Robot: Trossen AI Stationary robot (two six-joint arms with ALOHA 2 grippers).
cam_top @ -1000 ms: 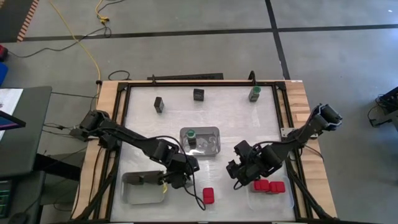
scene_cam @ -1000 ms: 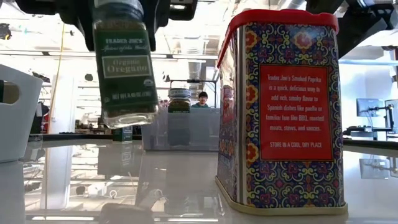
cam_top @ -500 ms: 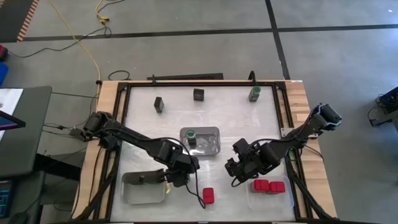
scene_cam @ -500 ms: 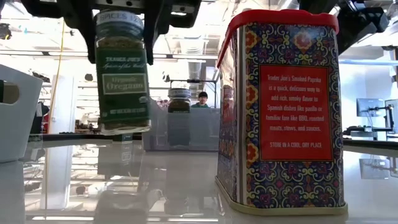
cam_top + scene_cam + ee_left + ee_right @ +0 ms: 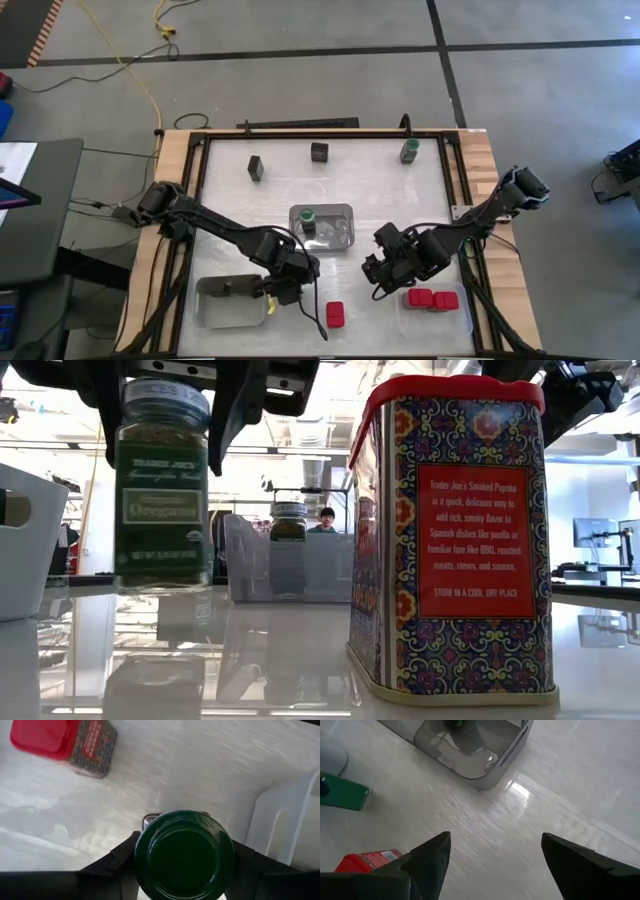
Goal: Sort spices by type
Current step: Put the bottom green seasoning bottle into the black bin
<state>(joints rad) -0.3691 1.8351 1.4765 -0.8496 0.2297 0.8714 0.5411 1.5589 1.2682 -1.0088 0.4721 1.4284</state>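
Note:
My left gripper (image 5: 283, 290) is shut on a green-lidded oregano jar (image 5: 160, 510), near the table's front between the left tray (image 5: 215, 312) and a lone red-topped tin (image 5: 335, 315). That tin stands on its base and fills the low view (image 5: 450, 530). My right gripper (image 5: 380, 283) hangs open over bare table, with nothing between its fingers (image 5: 492, 855). Another green-lidded jar (image 5: 308, 215) stands in the middle tray (image 5: 342, 235). Red-topped tins (image 5: 430, 298) sit in the right tray (image 5: 455, 315). My left gripper pinches the jar just below its green lid (image 5: 142, 837), one finger (image 5: 117, 865) on each side. The fingers come from above, pointing steeply down. The jar hangs upright below them, its bottom (image 5: 160, 582) a little above the table.
Along the far edge stand two dark containers (image 5: 256, 167) (image 5: 319, 152) and a green-lidded jar (image 5: 409, 150). The left tray's white wall (image 5: 285, 825) is close beside the held jar. Open table lies between the two grippers.
My left gripper has tipped more steeply downward while staying in place. The jar, tilted a second ago, now hangs upright and has swung a little toward the left tray and downward.

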